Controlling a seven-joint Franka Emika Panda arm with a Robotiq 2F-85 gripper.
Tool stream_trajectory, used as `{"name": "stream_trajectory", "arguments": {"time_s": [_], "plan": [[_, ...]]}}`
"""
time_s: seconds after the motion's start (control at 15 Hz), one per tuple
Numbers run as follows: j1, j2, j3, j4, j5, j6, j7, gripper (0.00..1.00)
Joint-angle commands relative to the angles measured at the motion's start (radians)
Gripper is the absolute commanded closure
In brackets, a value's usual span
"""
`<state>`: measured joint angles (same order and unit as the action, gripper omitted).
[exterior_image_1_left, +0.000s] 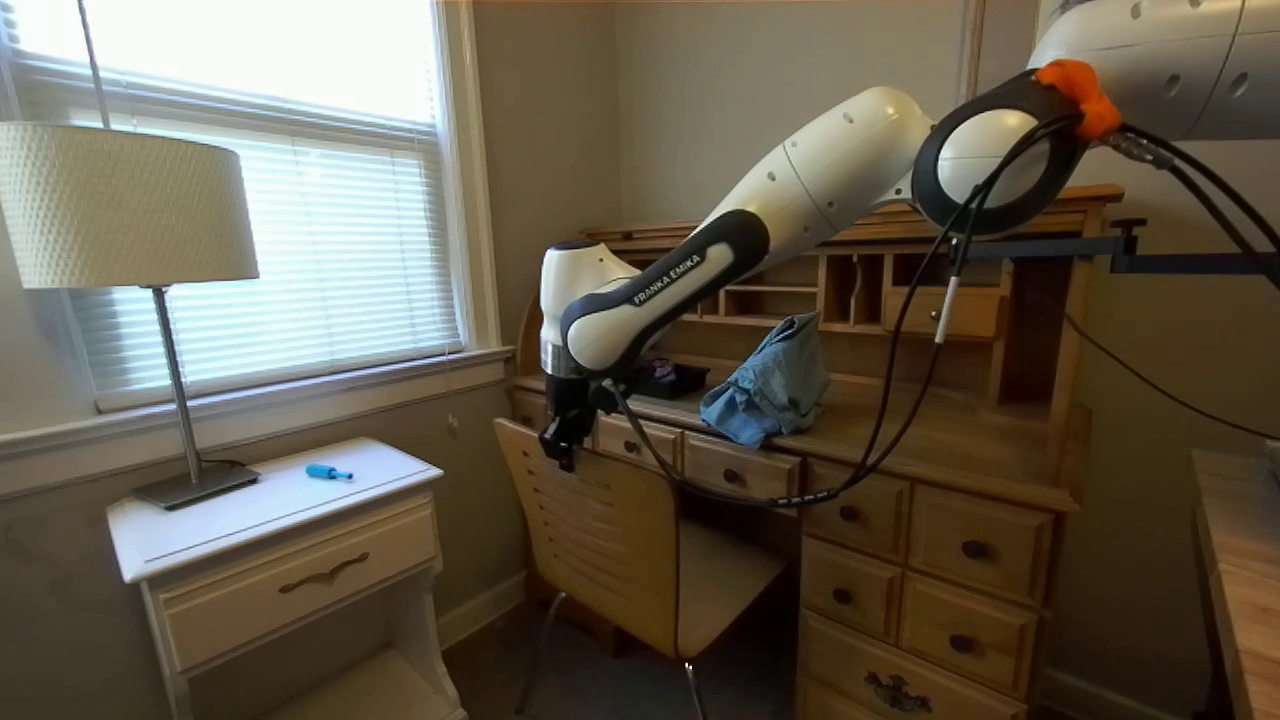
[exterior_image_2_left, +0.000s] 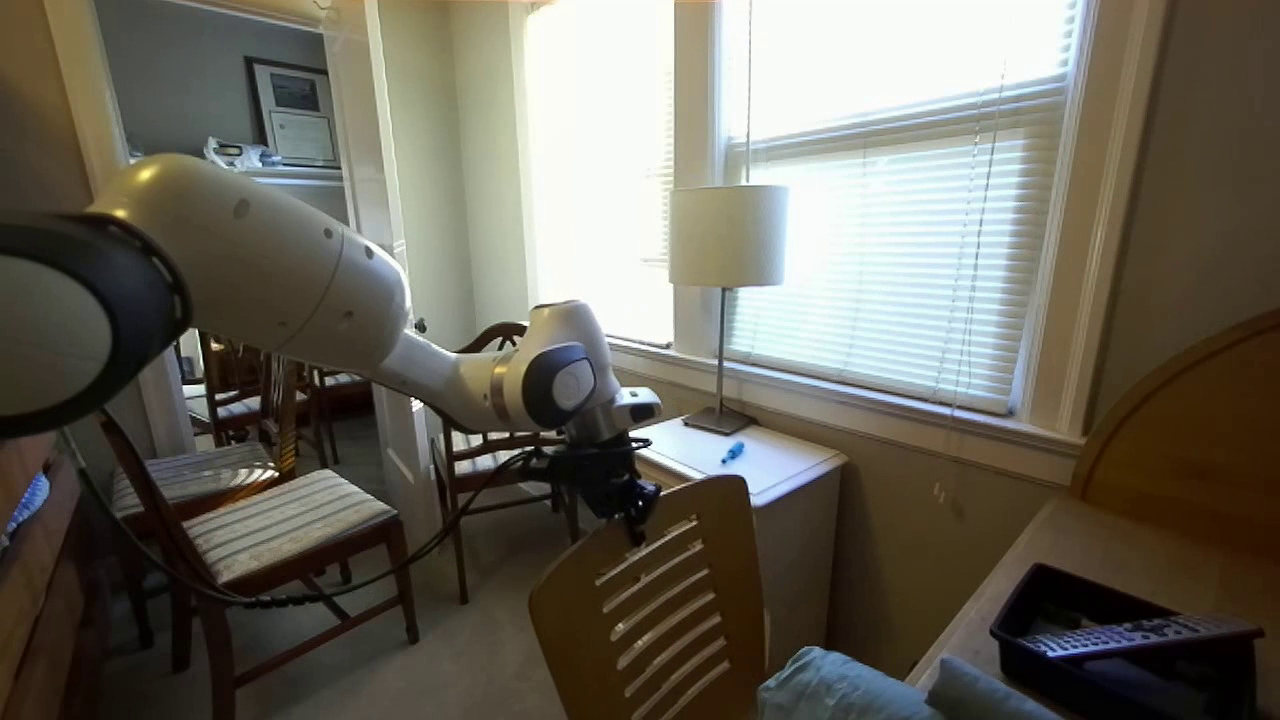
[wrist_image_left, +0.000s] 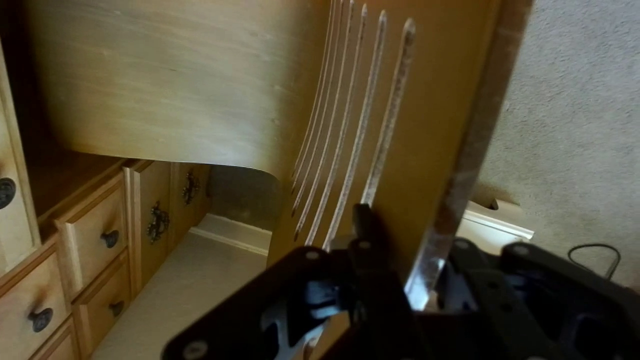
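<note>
Currently, in an exterior view, the hand (exterior_image_1_left: 560, 455) is gripping the top edge of the slotted backrest (exterior_image_1_left: 610, 530) of a light wooden chair (exterior_image_1_left: 725, 578), which is standing before a roll-top desk (exterior_image_1_left: 960, 440). A blue-grey cloth (exterior_image_1_left: 772, 385) is lying bunched on that desk, while a table lamp (exterior_image_1_left: 130, 205) and a small blue object (exterior_image_1_left: 328, 472) are resting on a white nightstand (exterior_image_1_left: 220, 610). Again in an exterior view, a remote control (exterior_image_2_left: 1140, 635) is lying tilted across a black tray (exterior_image_2_left: 1090, 685) on the desk, and a striped-seat dining chair (exterior_image_2_left: 290, 525) is standing toward the left. In the wrist view, black fingers (wrist_image_left: 370, 250) are flanking both faces of the backrest, the chair's seat (wrist_image_left: 160, 85) is extending toward the upper left, and dark drawer knobs (wrist_image_left: 40, 320) are showing below it.
</note>
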<state>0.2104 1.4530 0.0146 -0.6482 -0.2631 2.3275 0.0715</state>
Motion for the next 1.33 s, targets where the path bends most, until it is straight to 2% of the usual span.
{"name": "stream_trajectory", "arguments": {"time_s": [0.0, 0.6, 0.87, 0.93, 1.27], "plan": [[0.033, -0.062, 0.042, 0.021, -0.003, 0.016, -0.088, 0.95], [0.068, -0.064, 0.076, 0.027, 0.003, 0.000, -0.094, 0.95], [0.061, -0.068, 0.094, 0.026, 0.015, -0.003, -0.107, 0.95], [0.051, -0.005, 0.035, 0.004, 0.000, -0.001, 0.015, 0.81], [0.051, -0.005, 0.037, 0.005, 0.000, -0.001, 0.015, 0.81]]}}
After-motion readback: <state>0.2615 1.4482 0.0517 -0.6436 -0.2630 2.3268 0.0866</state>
